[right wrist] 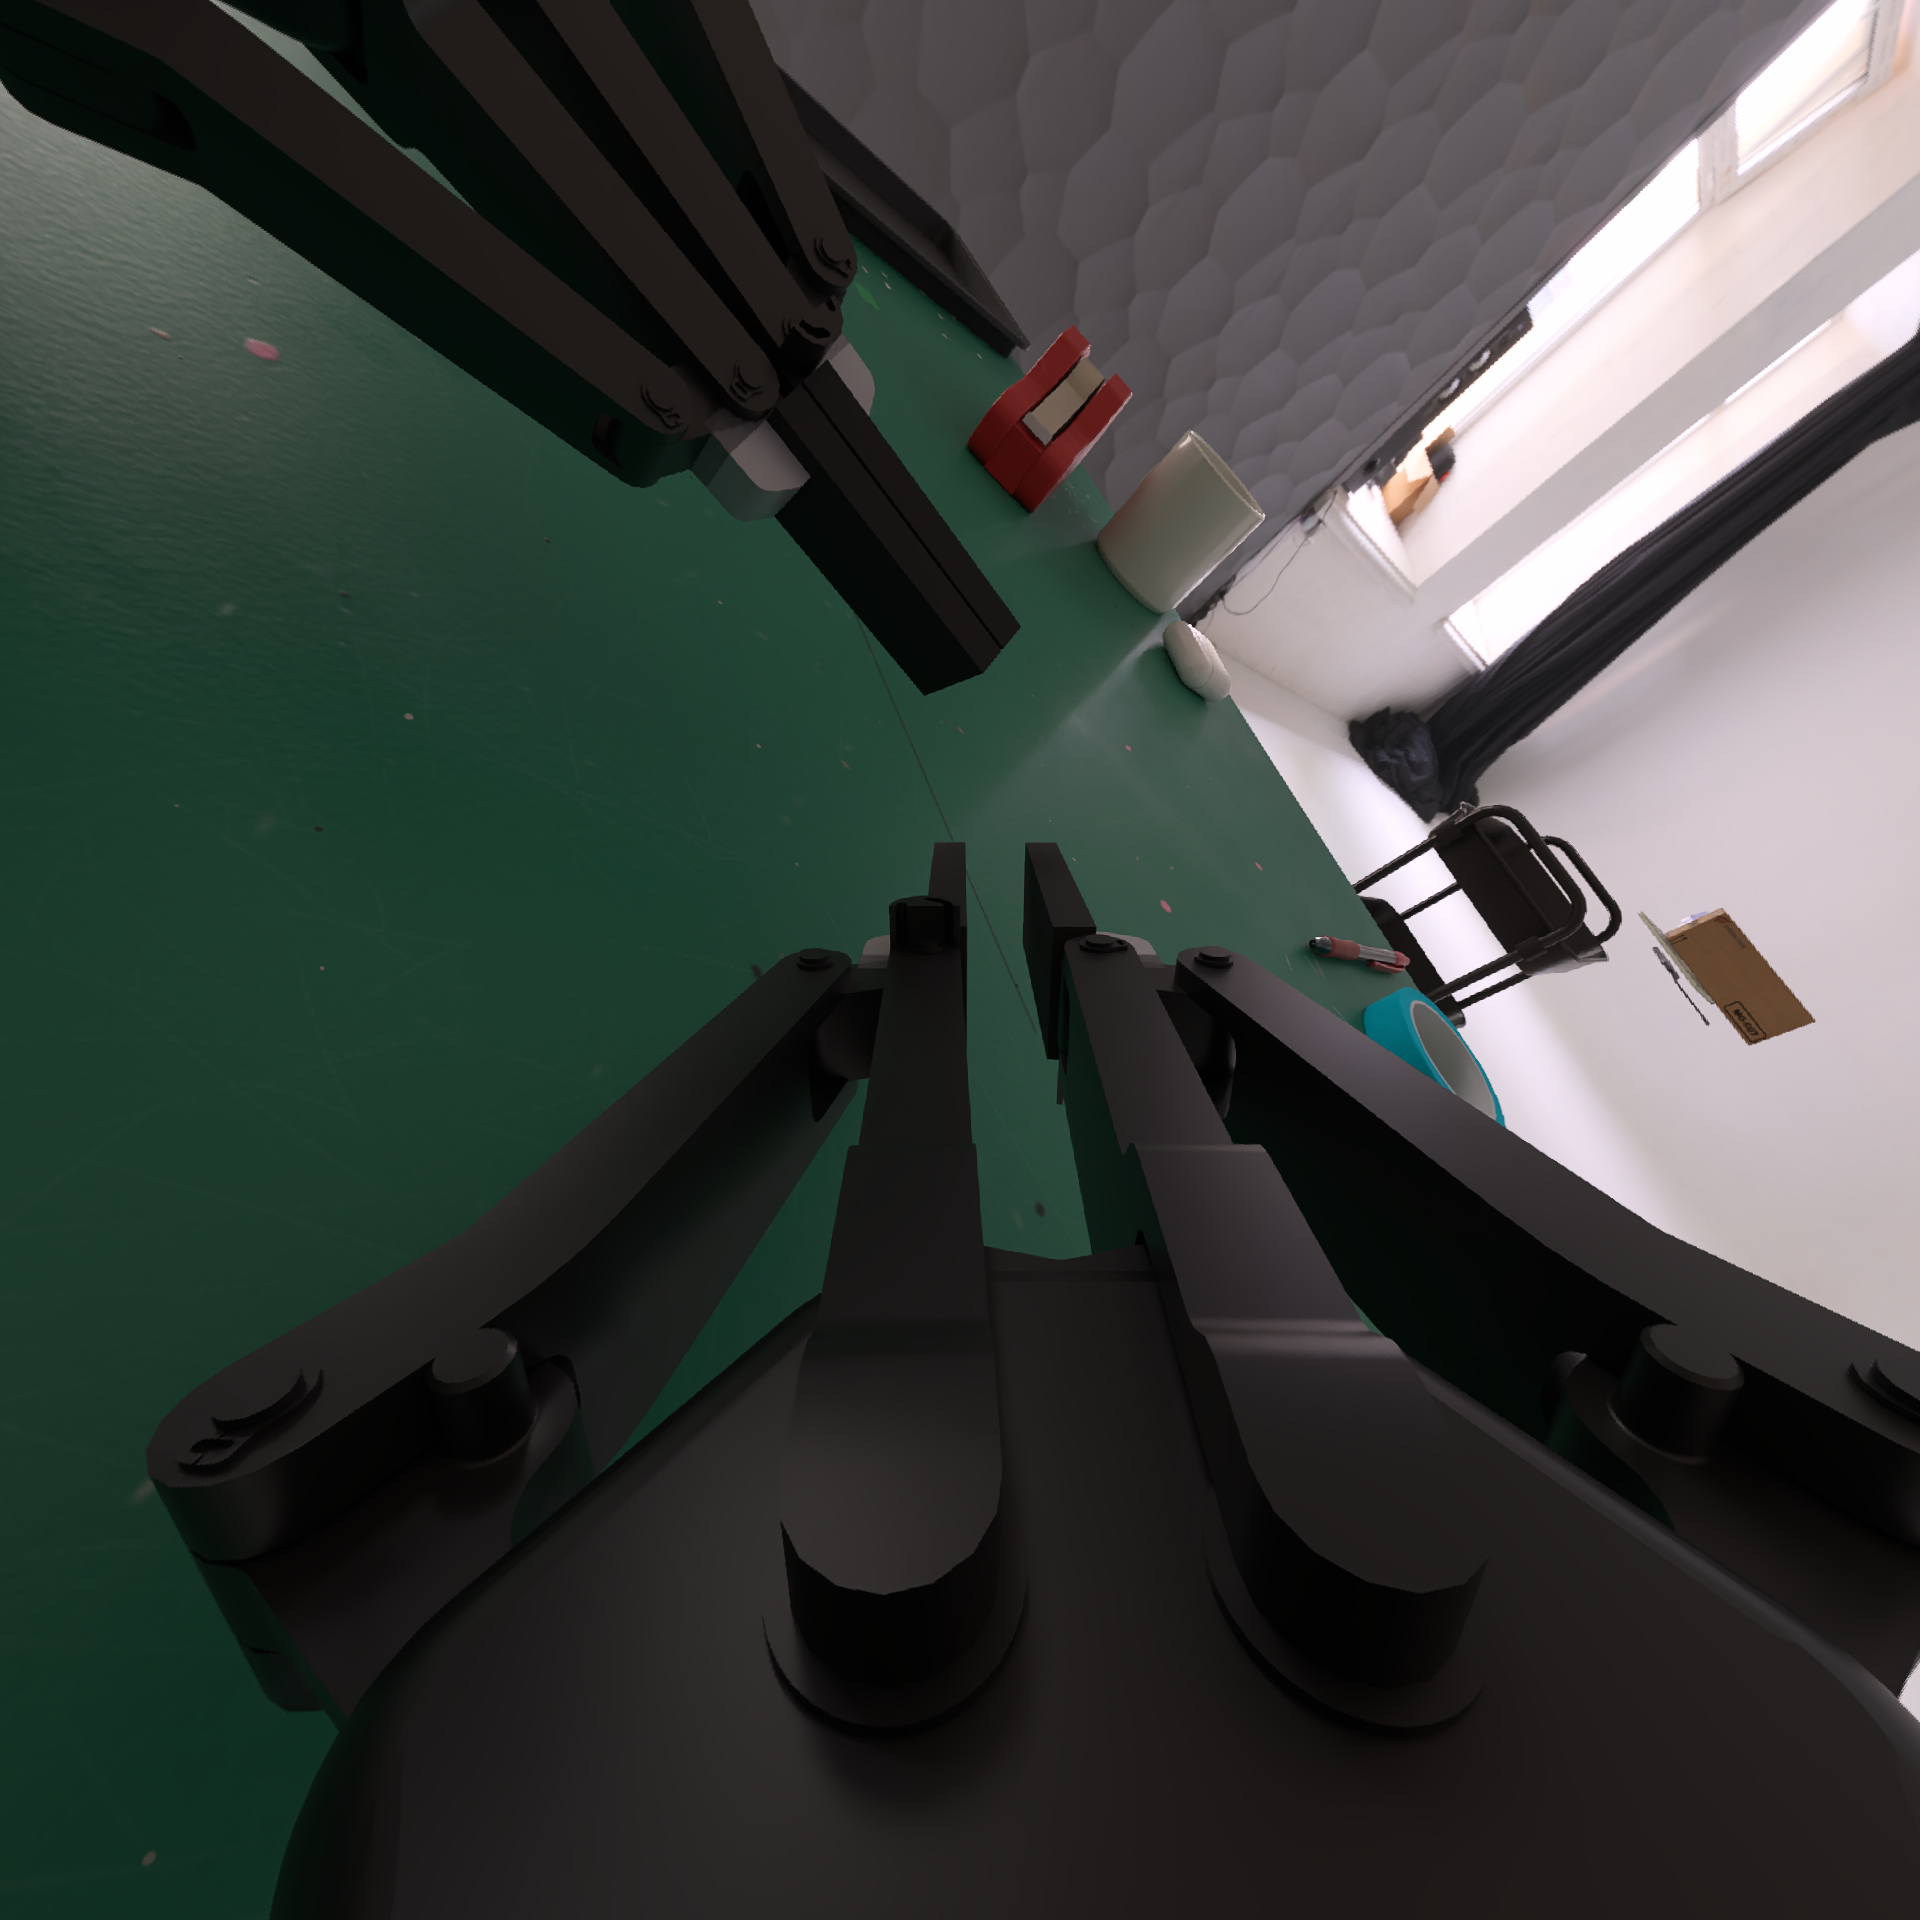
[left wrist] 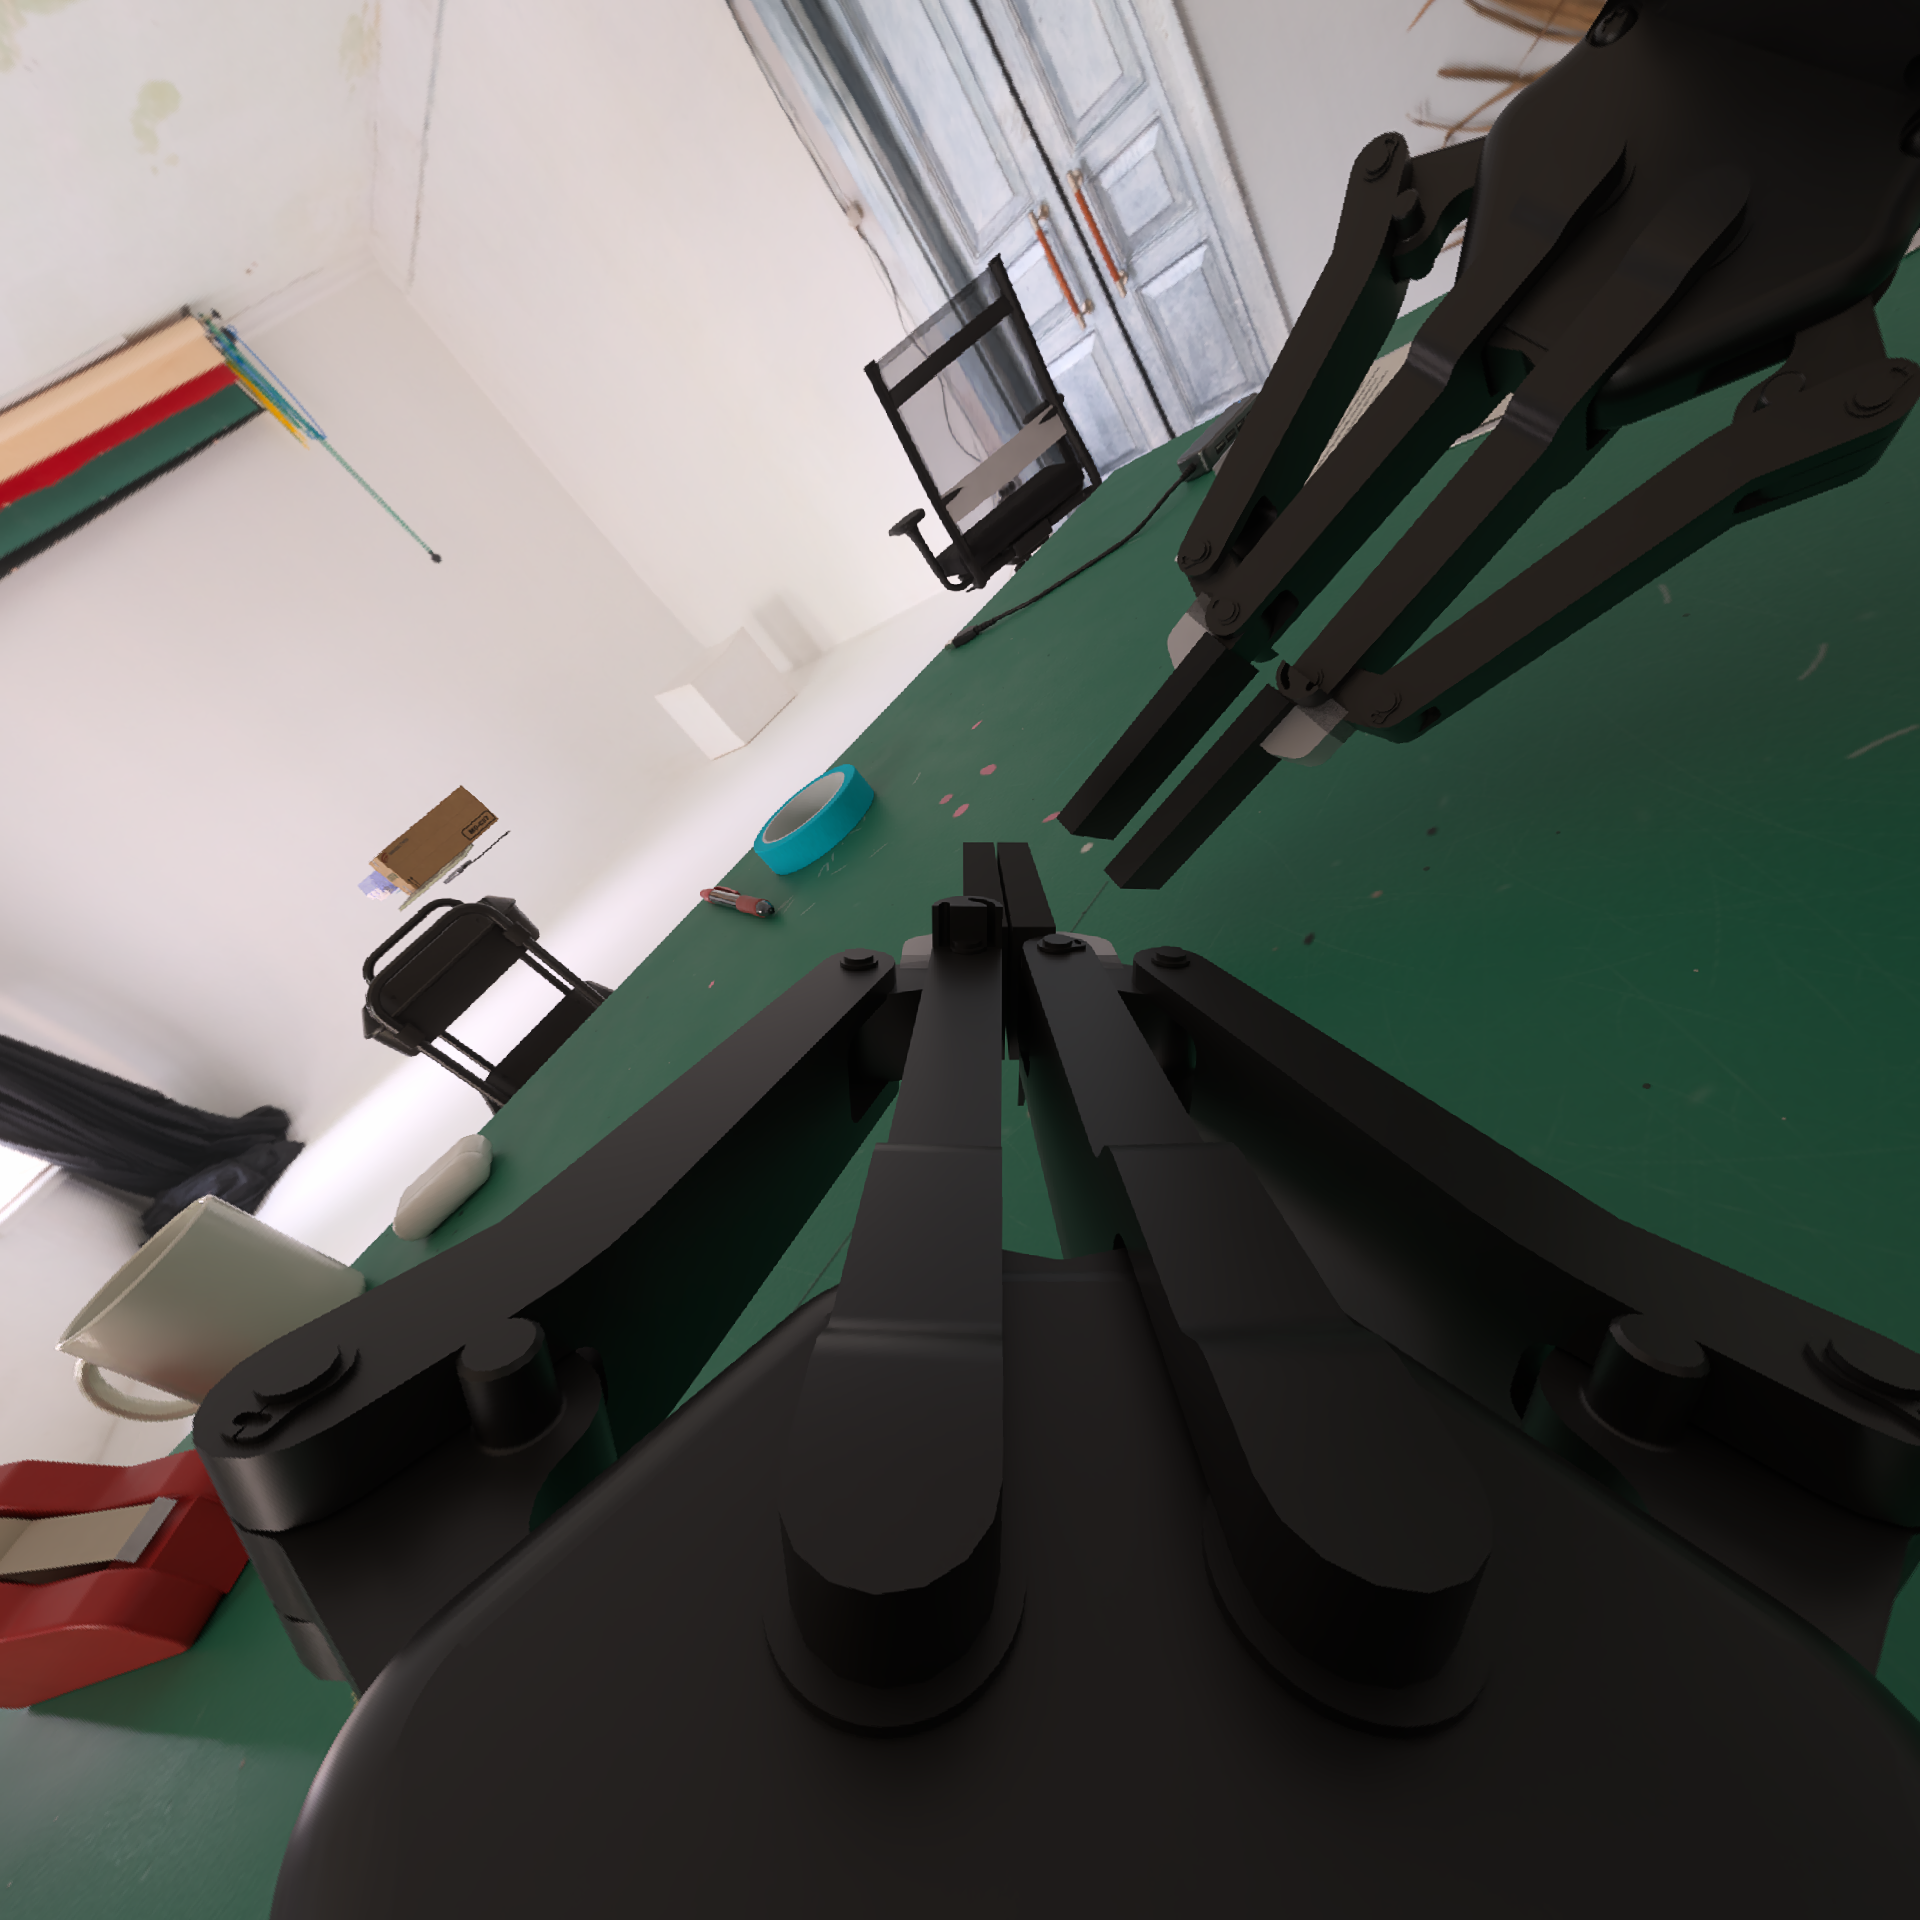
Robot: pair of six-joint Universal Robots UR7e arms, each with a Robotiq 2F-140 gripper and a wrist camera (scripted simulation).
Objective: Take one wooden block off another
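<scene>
Left end effector (left wrist: pixel 1003 868) is pressed together, right end effector (right wrist: pixel 997 883) slightly spread, both empty above the green counter (left wrist: pixel 1455 1039); one tape roll (left wrist: pixel 814 820), one mug (left wrist: pixel 208 1320), one pen (left wrist: pixel 738 902).

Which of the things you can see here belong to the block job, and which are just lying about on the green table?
For the job: left gripper, fingers together; right gripper, slightly apart. No wooden blocks show in either view.

Lying about: blue tape roll, red pen, white mug, red tape dispenser, small white case, black cable.
</scene>
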